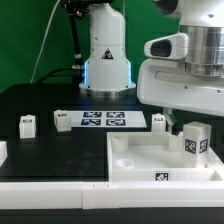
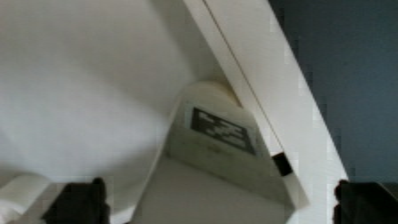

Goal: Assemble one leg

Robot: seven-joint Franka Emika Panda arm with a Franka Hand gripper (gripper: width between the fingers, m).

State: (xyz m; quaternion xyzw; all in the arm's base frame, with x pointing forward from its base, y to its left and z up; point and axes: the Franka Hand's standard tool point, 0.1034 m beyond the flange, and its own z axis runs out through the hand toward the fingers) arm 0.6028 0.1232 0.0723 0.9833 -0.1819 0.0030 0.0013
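Note:
A small white leg (image 1: 197,141) with a black-and-white tag stands on the near right corner of the large white panel (image 1: 140,158). My gripper (image 1: 183,121) hangs just above and beside it. In the wrist view the leg (image 2: 217,145) sits between my two dark fingertips (image 2: 80,200), with a gap on each side, and the panel's edge (image 2: 267,70) runs past it. The gripper (image 2: 222,203) is open and holds nothing. Three more legs stand on the black table: two on the exterior view's left (image 1: 27,123) (image 1: 62,120) and one by the marker board's right end (image 1: 160,121).
The marker board (image 1: 103,119) lies flat at the table's middle back. The robot's white base (image 1: 106,60) stands behind it. A white part (image 1: 3,150) shows at the exterior view's left edge. The panel has raised rims and a tag on its front wall (image 1: 158,178).

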